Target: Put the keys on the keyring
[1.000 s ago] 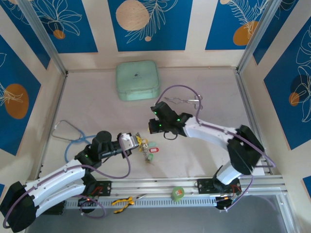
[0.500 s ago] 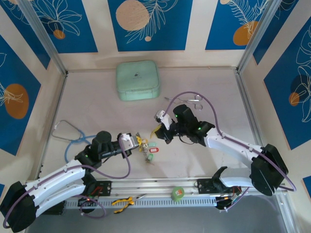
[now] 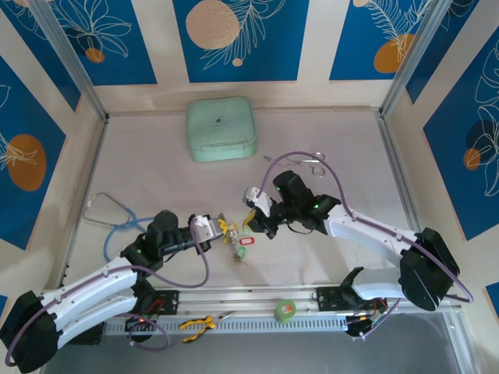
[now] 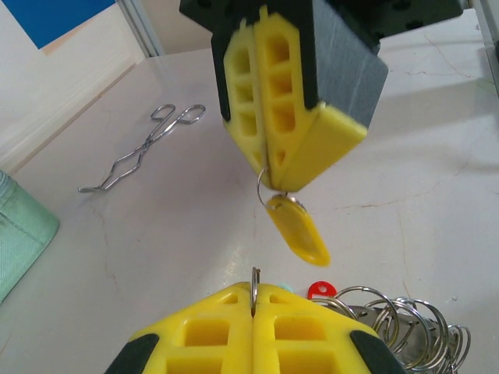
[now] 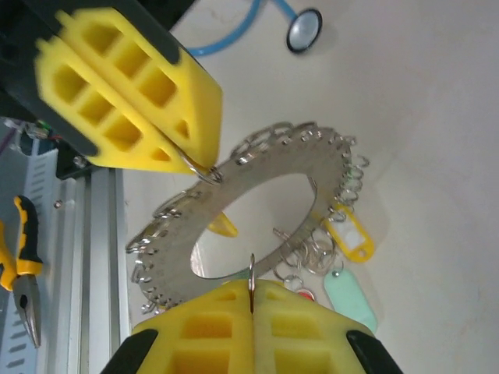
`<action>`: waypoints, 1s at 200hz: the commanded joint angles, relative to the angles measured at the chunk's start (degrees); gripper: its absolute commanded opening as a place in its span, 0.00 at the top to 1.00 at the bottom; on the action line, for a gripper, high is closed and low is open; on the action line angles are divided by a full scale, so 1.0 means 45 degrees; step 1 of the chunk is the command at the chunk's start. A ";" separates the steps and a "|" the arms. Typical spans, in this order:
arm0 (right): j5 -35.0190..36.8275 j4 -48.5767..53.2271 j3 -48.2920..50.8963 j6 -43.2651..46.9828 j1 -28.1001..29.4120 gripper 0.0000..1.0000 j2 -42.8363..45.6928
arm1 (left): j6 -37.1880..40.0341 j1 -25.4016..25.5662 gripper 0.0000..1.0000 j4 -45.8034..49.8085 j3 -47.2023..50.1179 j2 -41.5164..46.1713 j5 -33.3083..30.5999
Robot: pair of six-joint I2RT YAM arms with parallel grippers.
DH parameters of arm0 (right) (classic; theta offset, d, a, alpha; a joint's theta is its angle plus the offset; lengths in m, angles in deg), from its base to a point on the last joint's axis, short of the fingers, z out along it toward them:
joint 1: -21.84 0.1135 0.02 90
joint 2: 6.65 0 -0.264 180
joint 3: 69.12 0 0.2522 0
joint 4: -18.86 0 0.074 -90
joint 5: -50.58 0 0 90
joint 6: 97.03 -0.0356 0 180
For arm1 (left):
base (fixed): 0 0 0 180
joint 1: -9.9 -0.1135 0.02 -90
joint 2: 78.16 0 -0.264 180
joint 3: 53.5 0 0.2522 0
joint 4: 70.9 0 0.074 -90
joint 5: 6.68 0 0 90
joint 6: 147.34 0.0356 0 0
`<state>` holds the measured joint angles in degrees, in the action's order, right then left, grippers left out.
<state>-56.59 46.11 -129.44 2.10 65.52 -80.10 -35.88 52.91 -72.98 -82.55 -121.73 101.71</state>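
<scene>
Left wrist: right gripper (image 4: 274, 181) pinches yellow-tag key (image 4: 297, 231) loop, left gripper (image 4: 254, 291) clamps keyring (image 5: 273, 160); align loop edge-on, feed slowly.

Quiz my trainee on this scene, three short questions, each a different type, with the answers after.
1. True or false: the left tool stands open, clear of the keyring.
2. The right tool pinches a small ring; the tag hanging from it is: A red, B yellow, C green.
3. Short answer: which scissor-like instrument lies on the table?

Key: 1 false; 2 B; 3 forceps.
</scene>
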 commanded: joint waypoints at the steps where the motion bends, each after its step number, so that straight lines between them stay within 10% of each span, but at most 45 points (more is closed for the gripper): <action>1: 0.2265 0.1605 -0.1108 -0.0929 -0.0084 1.00 -0.0499 | -0.0041 0.0053 1.00 -0.0413 0.0020 0.0113 0.0266; 93: 0.4745 1.1028 -0.5710 -0.5983 -0.0513 1.00 -0.4359 | 0.0037 0.0055 1.00 -0.0080 -0.0050 0.0103 0.0136; 200: 0.5027 0.9440 -0.7930 -0.4970 -0.0958 1.00 -0.8220 | 0.0237 0.0068 1.00 0.0296 -0.0216 -0.0038 0.0110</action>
<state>-32.70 91.31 -161.60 -21.59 62.37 -115.13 -35.82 52.91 -72.47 -82.55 -121.84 101.69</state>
